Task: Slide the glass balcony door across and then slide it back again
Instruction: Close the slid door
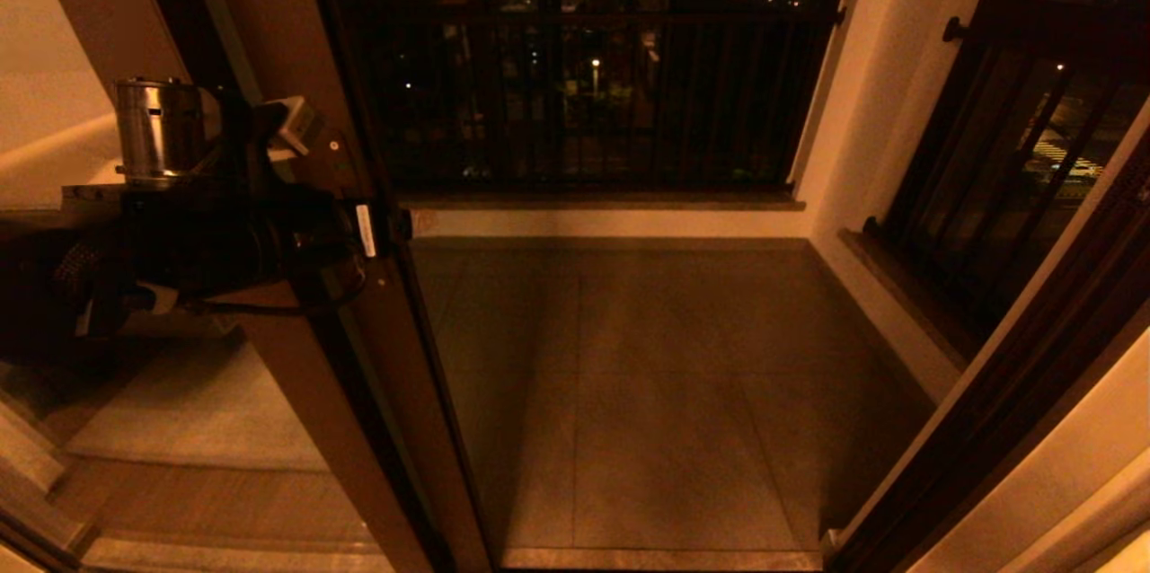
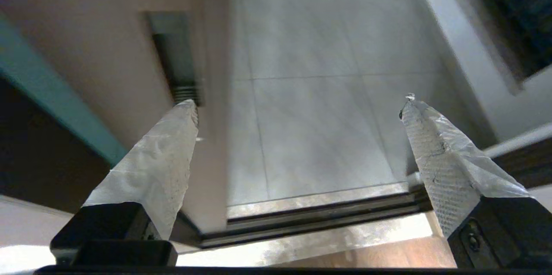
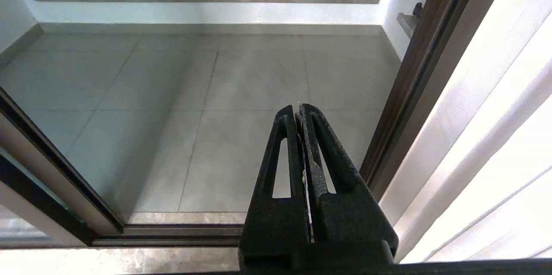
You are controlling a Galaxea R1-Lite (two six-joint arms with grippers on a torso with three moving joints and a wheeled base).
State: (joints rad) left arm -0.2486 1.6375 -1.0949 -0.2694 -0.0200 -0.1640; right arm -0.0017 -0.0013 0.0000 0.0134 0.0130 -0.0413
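One glass balcony door (image 1: 359, 357) stands slid to my left, doorway open. My left gripper (image 2: 297, 107) is at its stile, fingers spread, one tip by the slot handle (image 2: 172, 55). My right gripper (image 3: 300, 113) hangs pinched together.

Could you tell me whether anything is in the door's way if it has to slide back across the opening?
Nothing visible blocks it. The door stands at the opening's left side with the left gripper open at its slot handle. The floor track toward the right frame looks bare.
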